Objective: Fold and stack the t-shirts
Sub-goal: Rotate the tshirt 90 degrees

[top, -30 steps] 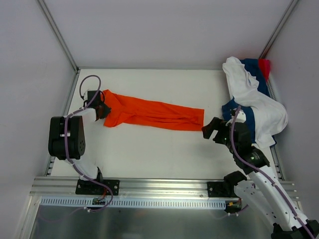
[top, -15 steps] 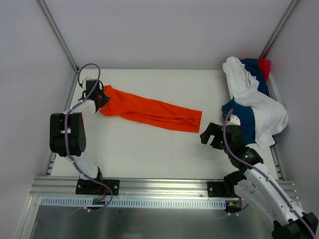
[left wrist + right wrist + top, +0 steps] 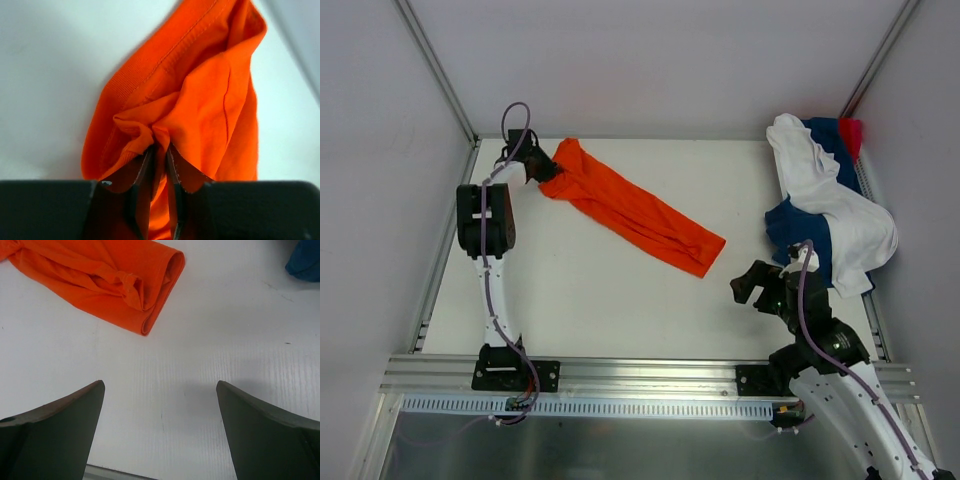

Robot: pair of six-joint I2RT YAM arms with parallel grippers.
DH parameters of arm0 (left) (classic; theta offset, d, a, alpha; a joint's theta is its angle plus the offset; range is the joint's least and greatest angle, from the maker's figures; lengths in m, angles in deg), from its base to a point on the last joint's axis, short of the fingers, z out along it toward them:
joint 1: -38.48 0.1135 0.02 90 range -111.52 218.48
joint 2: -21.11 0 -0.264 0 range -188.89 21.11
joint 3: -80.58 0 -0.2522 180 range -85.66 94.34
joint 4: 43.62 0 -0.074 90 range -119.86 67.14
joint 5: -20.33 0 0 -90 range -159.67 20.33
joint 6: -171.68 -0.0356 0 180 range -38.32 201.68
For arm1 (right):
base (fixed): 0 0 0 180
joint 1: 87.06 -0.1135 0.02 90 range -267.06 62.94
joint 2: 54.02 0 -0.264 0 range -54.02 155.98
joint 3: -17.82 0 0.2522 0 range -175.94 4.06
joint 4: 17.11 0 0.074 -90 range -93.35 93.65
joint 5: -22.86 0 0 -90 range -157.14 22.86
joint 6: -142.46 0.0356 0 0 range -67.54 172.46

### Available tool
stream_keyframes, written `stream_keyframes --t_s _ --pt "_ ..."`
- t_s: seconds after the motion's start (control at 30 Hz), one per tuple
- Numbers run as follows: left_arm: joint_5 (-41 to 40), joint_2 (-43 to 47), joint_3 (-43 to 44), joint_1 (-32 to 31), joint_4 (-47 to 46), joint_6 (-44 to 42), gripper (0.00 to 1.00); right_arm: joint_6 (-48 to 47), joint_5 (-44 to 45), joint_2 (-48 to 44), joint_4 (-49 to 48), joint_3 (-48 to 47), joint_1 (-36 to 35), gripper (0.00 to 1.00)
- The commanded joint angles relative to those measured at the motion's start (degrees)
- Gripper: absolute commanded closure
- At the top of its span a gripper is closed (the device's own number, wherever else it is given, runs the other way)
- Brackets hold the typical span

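Observation:
The bright orange t-shirt lies as a long bundled strip, running diagonally from the far left corner toward the table's middle. My left gripper is at its far-left end, and in the left wrist view its jaws pinch a gathered fold of the orange t-shirt. My right gripper hovers open near the front right, apart from the shirt's lower end, with only bare table between its fingers. The white t-shirt, navy t-shirt and red-pink t-shirt lie heaped at the right edge.
The white table is walled in by white panels on the left, back and right. A metal rail runs along the near edge by the arm bases. A corner of navy cloth shows at the right wrist view's top right.
My left arm has swung toward the far left corner, dragging the orange shirt's end with it, so the strip now lies diagonal. My right gripper has drawn back from the shirt's other end.

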Motion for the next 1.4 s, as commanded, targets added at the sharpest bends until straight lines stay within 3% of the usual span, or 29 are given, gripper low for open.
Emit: stream_keyframes --t_s 0.0,0.2,0.23,0.27,0.3,0.33,0.37,0.43,0.6,0.77,0.97,1.0,1.17,1.3,1.37 --pt "11.65 -8.98 12.59 -0.30 3.30 4.57 0.84 0.54 0.35 -1.81 5.58 -2.58 -0.37 0.01" --pt "15.46 -23.05 35.97 -1.80 3.56 8.26 0.80 1.42 -1.24 -1.82 4.63 -3.01 -0.37 0.00" --pt "15.64 -24.74 38.96 -2.15 3.30 8.27 0.73 1.07 -1.41 -1.47 4.28 -2.84 -0.37 0.01" --pt "15.90 -27.80 43.95 -2.32 2.60 8.18 0.64 0.72 -1.59 -0.77 3.31 -2.84 -0.37 0.01" --pt "19.12 -28.88 44.87 -2.41 -4.71 8.35 0.49 0.37 -1.76 -0.24 2.70 -2.40 -0.37 0.01" --pt "21.68 -29.67 42.79 -2.41 -12.53 11.66 0.06 0.37 -1.94 0.11 1.91 -2.05 -0.37 0.01" --pt "24.05 -30.64 41.20 -2.33 -21.66 14.83 0.01 0.19 -2.81 1.07 0.33 -1.70 -0.45 0.01" --pt "26.53 -31.61 41.18 -2.33 -43.59 25.43 0.01 0.19 -3.43 2.13 -0.82 -0.91 -0.46 0.00" --pt "26.45 -24.16 41.20 -2.33 -55.83 31.90 0.01 0.80 -5.55 3.02 -3.37 0.76 -0.63 0.01" --pt "29.34 -4.95 23.11 -2.33 -62.44 32.62 0.01 1.86 -6.24 0.74 -3.03 2.00 -0.98 0.00" --pt "30.66 13.08 8.42 -1.27 -59.46 26.56 0.01 1.77 -6.34 -2.87 0.74 0.16 -1.42 0.01" --pt "31.19 15.21 7.01 -1.10 -55.10 24.20 0.01 1.86 -6.25 -3.22 1.45 -0.28 -1.42 0.00" --pt "28.92 31.71 -12.75 -2.41 -46.20 17.86 0.01 2.03 -6.77 -4.72 2.86 -2.31 -1.42 0.01" --pt "16.20 42.72 -32.66 -9.17 -27.77 8.37 0.01 2.47 -6.95 -4.72 2.78 -4.33 -1.42 0.01" --pt "7.49 46.69 -40.94 -13.56 -25.62 8.96 0.01 2.74 -6.87 -5.24 2.95 -5.12 -1.51 0.01"
